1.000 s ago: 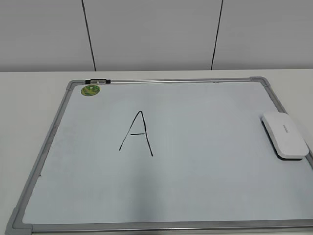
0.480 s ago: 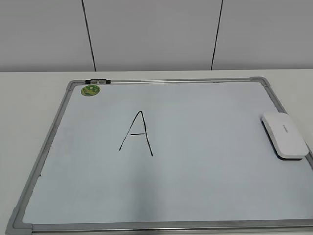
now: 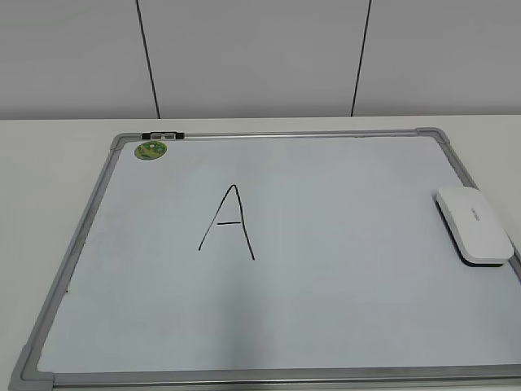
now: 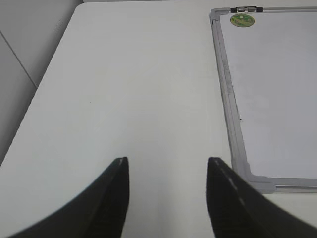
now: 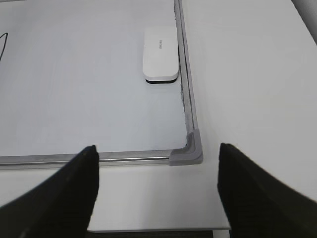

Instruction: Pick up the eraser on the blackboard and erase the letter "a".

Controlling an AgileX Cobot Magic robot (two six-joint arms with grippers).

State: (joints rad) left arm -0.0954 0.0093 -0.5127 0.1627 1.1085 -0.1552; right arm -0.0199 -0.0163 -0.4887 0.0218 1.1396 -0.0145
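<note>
The whiteboard (image 3: 342, 244) lies flat on the white table. The white eraser (image 3: 476, 224) rests on the board at its right edge. It also shows in the right wrist view (image 5: 160, 53), beyond the board's near right corner. Only a tall black capital "A" (image 3: 229, 224) is written on the board; the small letter "a" shows in no view. My left gripper (image 4: 167, 161) is open and empty over the bare table left of the board (image 4: 277, 99). My right gripper (image 5: 158, 147) is open and empty above the table's front edge, near the board's corner (image 5: 74, 89). Neither gripper shows in the exterior view.
A small round green magnet (image 3: 151, 150) sits at the board's far left corner and also shows in the left wrist view (image 4: 241, 20). A grey panelled wall (image 3: 260, 57) stands behind the table. The table's front edge (image 5: 148, 229) is just below my right gripper.
</note>
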